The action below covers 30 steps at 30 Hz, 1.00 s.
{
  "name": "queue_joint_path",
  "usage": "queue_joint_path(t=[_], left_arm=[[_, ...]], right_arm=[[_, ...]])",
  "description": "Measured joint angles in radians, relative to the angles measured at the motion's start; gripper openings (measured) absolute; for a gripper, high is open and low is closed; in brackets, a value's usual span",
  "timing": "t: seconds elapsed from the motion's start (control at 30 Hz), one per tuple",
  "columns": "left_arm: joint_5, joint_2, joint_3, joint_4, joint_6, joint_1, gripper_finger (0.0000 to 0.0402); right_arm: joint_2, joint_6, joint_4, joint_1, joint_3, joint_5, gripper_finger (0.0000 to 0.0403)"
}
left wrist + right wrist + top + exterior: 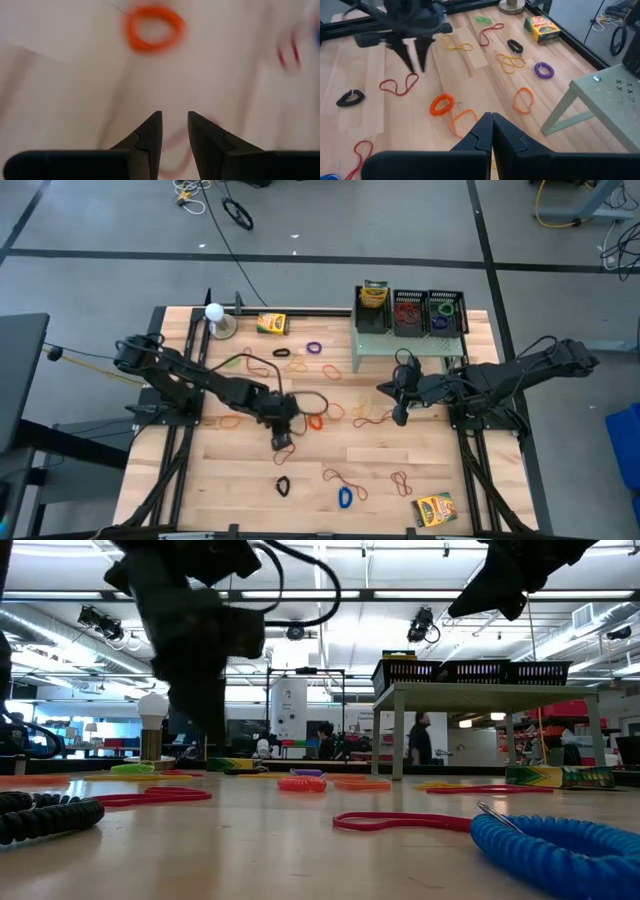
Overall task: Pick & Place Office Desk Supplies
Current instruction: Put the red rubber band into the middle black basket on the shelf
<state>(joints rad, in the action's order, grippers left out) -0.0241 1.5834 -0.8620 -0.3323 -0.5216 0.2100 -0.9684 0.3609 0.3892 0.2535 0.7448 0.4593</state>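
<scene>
The left end effector [283,442] hangs over the middle of the worktop [230,490], jaws slightly parted and empty, just above a thin red rubber-band loop [399,85]. An orange coiled band [154,27] lies just beside it. Such loops are probably light, limp and flat against the wood, so a pinch would do best where a strand bows up or crosses itself; they may snag or spring. The right end effector [401,416] is closed and empty, near the pale green shelf [400,340], where the black mesh trays [428,311] stand.
</scene>
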Motion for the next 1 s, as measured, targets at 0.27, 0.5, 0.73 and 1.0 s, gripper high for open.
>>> queue_joint_path(t=[0.27,0.5,0.73,1.0], left_arm=[[0.021,0.006,-0.013,-0.145,0.412,0.01,0.0099],[-0.004,0.013,-0.003,-0.067,0.491,0.013,0.0099],[-0.034,0.053,-0.004,0.018,0.428,0.043,0.0099],[-0.017,0.112,-0.006,0.012,0.485,0.105,0.0099]], right_arm=[[0.0,0.09,-0.035,0.003,0.0,0.09,0.0009],[0.0,0.087,-0.075,0.002,0.0,0.123,0.0009],[0.001,0.09,-0.087,0.002,0.0,0.123,0.0009],[0.001,0.046,-0.085,0.002,0.0,0.12,0.0009]])
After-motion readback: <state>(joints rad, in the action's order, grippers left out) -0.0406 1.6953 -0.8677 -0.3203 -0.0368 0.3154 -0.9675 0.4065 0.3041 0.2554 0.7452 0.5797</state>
